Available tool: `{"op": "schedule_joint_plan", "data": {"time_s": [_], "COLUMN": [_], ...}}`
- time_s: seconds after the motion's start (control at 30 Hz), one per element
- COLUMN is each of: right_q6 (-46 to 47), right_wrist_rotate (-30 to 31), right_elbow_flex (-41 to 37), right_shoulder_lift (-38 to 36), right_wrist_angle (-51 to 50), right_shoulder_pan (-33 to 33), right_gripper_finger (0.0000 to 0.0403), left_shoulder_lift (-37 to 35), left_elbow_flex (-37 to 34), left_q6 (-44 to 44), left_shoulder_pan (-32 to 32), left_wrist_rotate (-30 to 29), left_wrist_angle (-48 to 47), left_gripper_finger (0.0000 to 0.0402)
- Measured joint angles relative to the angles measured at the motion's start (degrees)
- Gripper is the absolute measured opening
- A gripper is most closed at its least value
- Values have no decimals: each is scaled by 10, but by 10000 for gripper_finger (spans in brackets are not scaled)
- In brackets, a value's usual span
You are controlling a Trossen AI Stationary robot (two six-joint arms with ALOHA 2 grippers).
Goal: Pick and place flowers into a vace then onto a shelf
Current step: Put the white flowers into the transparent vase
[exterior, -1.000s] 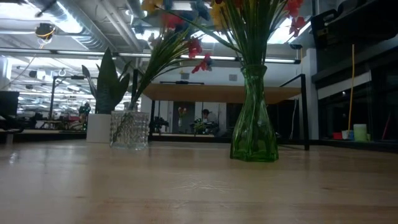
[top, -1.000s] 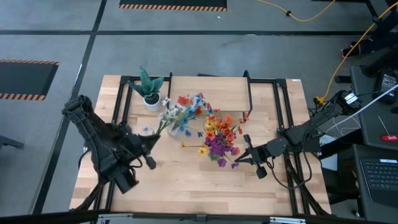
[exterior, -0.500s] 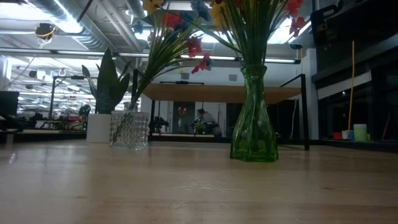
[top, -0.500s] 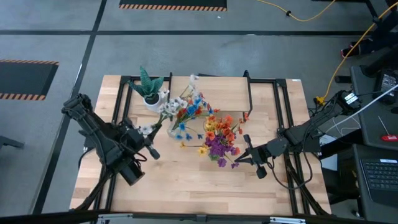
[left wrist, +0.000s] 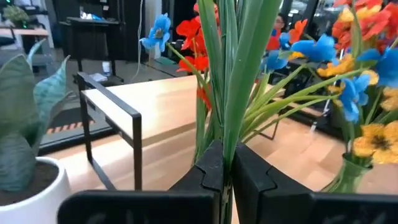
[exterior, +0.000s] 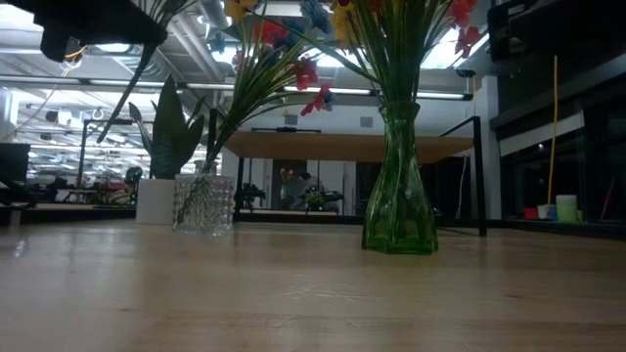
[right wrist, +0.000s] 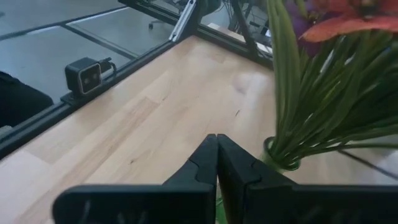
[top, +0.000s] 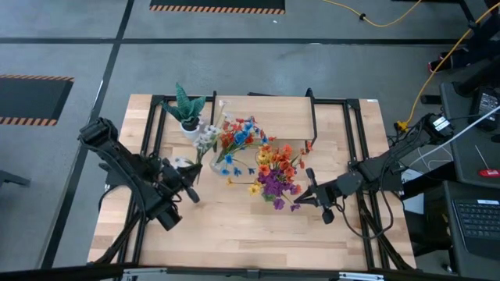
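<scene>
My left gripper [top: 190, 190] is over the table's left half, shut on a bunch of green flower stems [left wrist: 233, 93]; it also shows at the upper left of the low view [exterior: 98, 24]. A clear glass vase [exterior: 203, 203] holds blue and red flowers [top: 234, 140] that lean right. A green glass vase [exterior: 399, 220] stands on the table with orange, yellow and purple flowers [top: 273, 173]. My right gripper [top: 301, 201] is shut and is held well above the table by the green vase's flowers, touching nothing that shows. The shelf [top: 281, 109] stands at the far side. My left gripper pinches several stems together between its two fingers [left wrist: 211, 171], gripping the stalks [left wrist: 229, 140] well below the blooms. The fingers come in about level, across the upright stems. The bunch is lifted clear, and a stalk end [exterior: 127, 93] hangs below the gripper.
A spiky green plant in a white pot [top: 188, 119] stands at the far left, close to the clear vase. One yellow flower [top: 251, 188] hangs out on its stem from the green vase's bunch. The shelf's black legs [left wrist: 134, 130] stand near the flowers. The near half of the tabletop [top: 234, 234] is bare wood.
My left gripper has shifted a little toward the far edge and come into the low view at its upper left. The held bunch has swung about: its white blooms tipped toward the far edge, then came back toward the clear vase. The right arm kept still.
</scene>
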Motion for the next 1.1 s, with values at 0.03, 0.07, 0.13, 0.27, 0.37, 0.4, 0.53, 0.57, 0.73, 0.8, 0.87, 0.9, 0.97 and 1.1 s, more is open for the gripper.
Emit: {"op": "schedule_joint_plan", "data": {"time_s": [0.03,0.07,0.13,0.27,0.37,0.4,0.53,0.57,0.73,0.8,0.87,0.9,0.97,1.1], "right_q6": [-6,-14,-16,-16,-16,-16,-16,-16,-14,-14,-14,-14,-13,-12], "right_wrist_rotate": [0,0,0,0,0,0,0,0,-1,-1,-1,-1,-1,-2], "right_elbow_flex": [0,0,0,0,0,0,0,0,0,0,0,0,0,0], "right_shoulder_lift": [0,0,0,0,0,0,0,0,0,0,0,0,0,0], "right_wrist_angle": [1,4,13,18,18,18,17,15,7,3,-2,-3,-3,-3], "right_shoulder_pan": [-3,-7,-16,-37,-49,-52,-57,-56,-56,-56,-56,-56,-56,-56], "right_gripper_finger": [10,10,10,10,10,10,10,10,10,10,10,10,10,10], "left_shoulder_lift": [0,0,0,0,-1,-1,-1,-1,-44,-59,-66,-67,-67,-67], "left_elbow_flex": [0,1,12,55,87,94,99,99,99,99,99,99,99,93], "left_q6": [-6,-7,0,112,321,407,762,834,973,975,988,1000,1042,1133], "left_shoulder_pan": [-2,-3,-5,3,23,32,72,79,84,86,92,97,109,138], "left_wrist_rotate": [-2,-3,1,63,119,147,222,226,182,198,229,245,276,346], "left_wrist_angle": [1,3,7,56,181,237,485,527,585,587,589,594,609,677], "left_gripper_finger": [8,8,8,8,8,8,8,8,7,7,7,7,7,7]}}
